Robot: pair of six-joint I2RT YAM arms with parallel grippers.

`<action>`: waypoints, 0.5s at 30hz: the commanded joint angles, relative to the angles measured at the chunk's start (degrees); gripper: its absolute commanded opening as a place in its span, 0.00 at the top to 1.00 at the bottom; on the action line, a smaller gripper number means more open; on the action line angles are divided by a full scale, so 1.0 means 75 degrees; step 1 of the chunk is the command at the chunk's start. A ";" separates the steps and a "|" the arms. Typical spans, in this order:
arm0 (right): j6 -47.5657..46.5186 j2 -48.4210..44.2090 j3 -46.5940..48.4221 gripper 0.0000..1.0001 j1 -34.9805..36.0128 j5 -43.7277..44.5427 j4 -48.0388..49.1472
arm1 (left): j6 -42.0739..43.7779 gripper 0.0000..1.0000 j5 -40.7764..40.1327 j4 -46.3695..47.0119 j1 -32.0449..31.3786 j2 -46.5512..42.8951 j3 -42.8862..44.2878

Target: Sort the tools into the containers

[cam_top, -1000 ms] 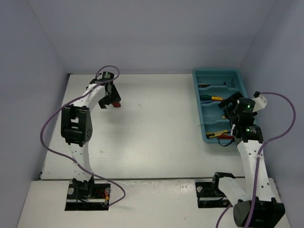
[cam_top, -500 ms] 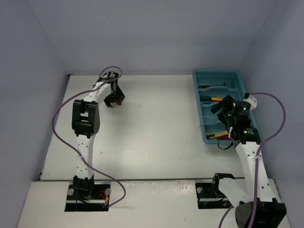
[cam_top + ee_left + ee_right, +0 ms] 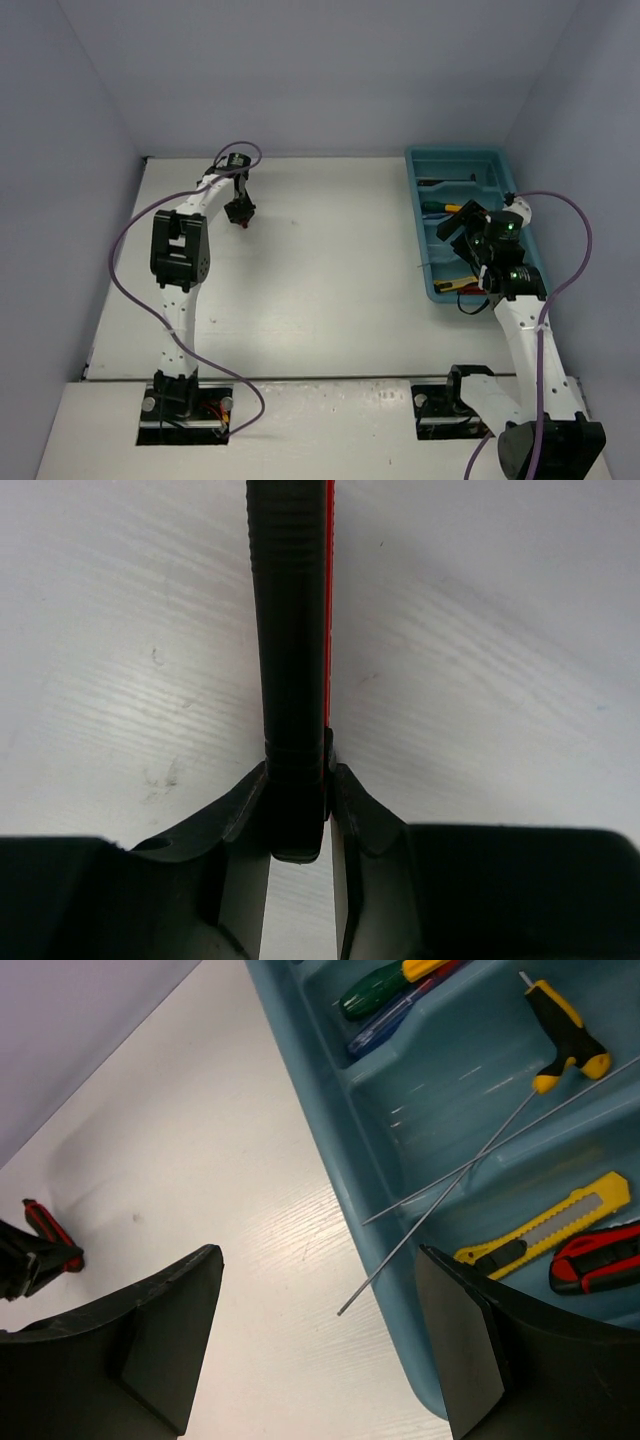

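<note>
My left gripper (image 3: pixel 297 785) is shut on the end of a black ribbed, red-edged tool (image 3: pixel 288 630) that lies on the white table at the far left (image 3: pixel 244 220). The teal tray (image 3: pixel 420 205) stands at the right. In its compartments lie a green screwdriver (image 3: pixel 375 988), a blue screwdriver (image 3: pixel 385 1028), a yellow-and-black handled driver (image 3: pixel 560 1035), a yellow utility knife (image 3: pixel 545 1230) and a red utility knife (image 3: pixel 600 1260). A thin rod (image 3: pixel 450 1195) sticks out over the tray's left wall. My right gripper (image 3: pixel 315 1280) hangs open and empty above that wall (image 3: pixel 455 228).
Grey walls close in the table on the left, back and right. The left arm's purple cable (image 3: pixel 130 240) loops beside its elbow. The rod's tip (image 3: pixel 422 265) pokes out over the table left of the tray.
The left gripper's jaws have closed on the black and red tool. The right gripper has drifted a little left over the tray, still open.
</note>
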 commanded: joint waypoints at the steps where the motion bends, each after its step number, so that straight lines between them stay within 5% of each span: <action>1: -0.0239 -0.0060 0.0680 0.26 0.0188 -0.0702 0.0364 | 0.1402 1.00 -0.0445 -0.0180 -0.0252 -0.1488 -0.0448; 4: -0.0263 0.0045 0.1143 0.26 0.0488 -0.1053 0.0407 | 0.2302 1.00 -0.0106 0.0457 -0.0653 -0.2512 -0.1023; 9: -0.0016 0.0442 0.2074 0.25 0.1486 -0.1303 0.0721 | 0.3039 1.00 0.1975 0.1873 -0.1403 -0.5162 -0.2591; 15: 0.0050 0.0925 0.2654 0.26 0.3176 -0.1384 0.2054 | 0.2038 1.00 0.5038 0.3870 -0.1924 -0.6929 -0.4071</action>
